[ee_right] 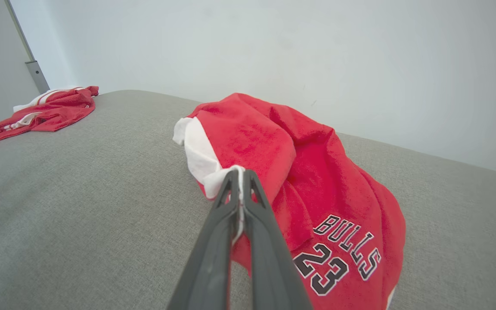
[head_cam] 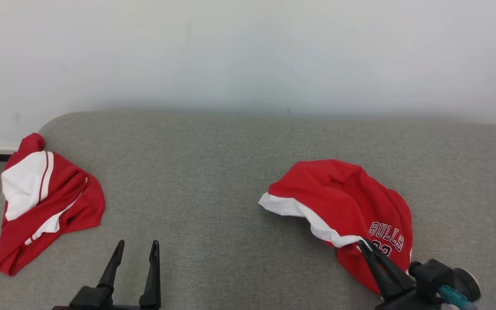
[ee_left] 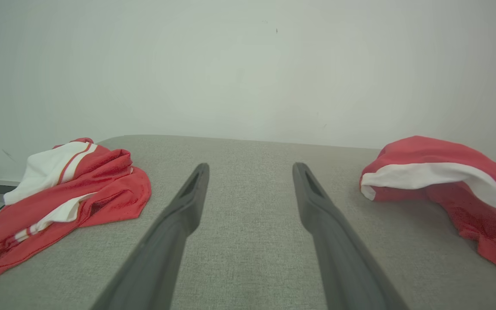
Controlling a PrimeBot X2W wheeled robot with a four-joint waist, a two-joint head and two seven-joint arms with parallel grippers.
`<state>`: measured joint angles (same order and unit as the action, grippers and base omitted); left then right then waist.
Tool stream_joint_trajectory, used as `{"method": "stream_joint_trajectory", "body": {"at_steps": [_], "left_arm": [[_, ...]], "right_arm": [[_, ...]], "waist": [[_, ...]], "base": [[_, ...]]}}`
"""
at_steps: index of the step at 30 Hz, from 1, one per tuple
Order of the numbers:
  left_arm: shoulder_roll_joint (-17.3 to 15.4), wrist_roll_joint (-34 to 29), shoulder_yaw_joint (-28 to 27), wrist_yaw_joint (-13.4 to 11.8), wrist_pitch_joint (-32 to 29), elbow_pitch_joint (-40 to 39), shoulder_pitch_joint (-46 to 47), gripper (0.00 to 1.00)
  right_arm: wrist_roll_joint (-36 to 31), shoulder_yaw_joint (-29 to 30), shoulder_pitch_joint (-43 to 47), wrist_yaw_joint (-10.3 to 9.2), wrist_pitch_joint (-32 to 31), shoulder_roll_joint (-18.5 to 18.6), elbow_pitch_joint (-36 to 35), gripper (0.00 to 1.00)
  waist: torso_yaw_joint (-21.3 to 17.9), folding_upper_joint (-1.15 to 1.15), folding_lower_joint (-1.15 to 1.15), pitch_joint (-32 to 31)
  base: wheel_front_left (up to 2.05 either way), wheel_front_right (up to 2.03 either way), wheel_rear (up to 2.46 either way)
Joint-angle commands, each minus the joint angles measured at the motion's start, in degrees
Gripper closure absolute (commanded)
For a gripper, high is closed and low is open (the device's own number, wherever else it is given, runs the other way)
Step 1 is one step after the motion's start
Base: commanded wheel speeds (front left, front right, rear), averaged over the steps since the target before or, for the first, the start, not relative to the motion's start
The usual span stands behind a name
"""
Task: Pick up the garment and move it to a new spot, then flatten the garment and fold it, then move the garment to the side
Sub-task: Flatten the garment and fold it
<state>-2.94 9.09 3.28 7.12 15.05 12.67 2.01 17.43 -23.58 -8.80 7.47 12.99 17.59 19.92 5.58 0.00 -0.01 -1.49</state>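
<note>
Grey fabric-covered surface [head_cam: 230,172] against a plain white wall [head_cam: 248,51], soft even light.

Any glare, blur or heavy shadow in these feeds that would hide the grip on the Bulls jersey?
Head view: soft, even light, no glare, only a faint shadow under the Bulls jersey. Right wrist view: print sharp, right tool softens toward the lens, the pinched white hem is readable. Left wrist view: left tool slightly blurred near the bottom edge.

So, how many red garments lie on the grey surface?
2. A red-and-white garment at the left edge; the Bulls jersey on the right, its white hem pinched by the right gripper.
</note>
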Motion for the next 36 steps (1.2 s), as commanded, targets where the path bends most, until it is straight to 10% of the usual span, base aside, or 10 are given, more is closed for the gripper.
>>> {"method": "stream_joint_trajectory", "body": {"at_steps": [1, 9, 18, 19, 20, 36], "left_arm": [[0.07, 0.08, 0.12, 0.23, 0.19, -0.14, -0.85, 0.00], [0.06, 0.18, 0.05, 0.20, 0.19, -0.28, -0.91, 0.00], [0.05, 0.61, 0.77, 0.30, 0.19, 0.25, 0.14, 0.00], [0.05, 0.61, 0.65, 0.31, 0.19, 0.30, 0.02, 0.00], [0.05, 0.56, 0.57, 0.32, 0.19, 0.30, -0.19, 0.00], [0.06, -0.07, -0.66, 0.41, 0.19, -0.08, -1.28, 0.00]], "right_arm": [[-0.68, 2.04, 3.27, 0.06, -0.94, 0.91, -3.29, 1.00], [-3.80, 17.34, 18.17, 0.07, -8.27, 0.93, -21.05, 1.00], [-4.49, 26.17, 25.11, 0.07, -12.02, -0.41, -23.68, 1.00], [-4.58, 26.24, 24.93, 0.07, -11.66, -0.82, -24.03, 0.33], [-4.42, 26.09, 24.87, 0.07, -11.44, -1.21, -24.11, 0.00], [-4.02, 23.14, 20.87, 0.06, -4.35, -3.72, -27.84, 0.00]], "waist": [[-2.81, 0.00, 0.01, -0.67], [-5.35, 0.00, 0.01, -0.25], [-4.66, 0.00, 0.01, -0.14], [-4.49, 0.00, 0.01, -0.18], [-4.34, 0.00, 0.01, -0.23], [-3.15, 0.00, 0.01, -1.16]], "base": [[0.00, 0.00, 0.00], [0.00, 0.00, 0.00], [0.00, 0.00, 0.00], [0.00, 0.00, 0.00], [0.00, 0.00, 0.00], [0.00, 0.00, 0.00]]}}
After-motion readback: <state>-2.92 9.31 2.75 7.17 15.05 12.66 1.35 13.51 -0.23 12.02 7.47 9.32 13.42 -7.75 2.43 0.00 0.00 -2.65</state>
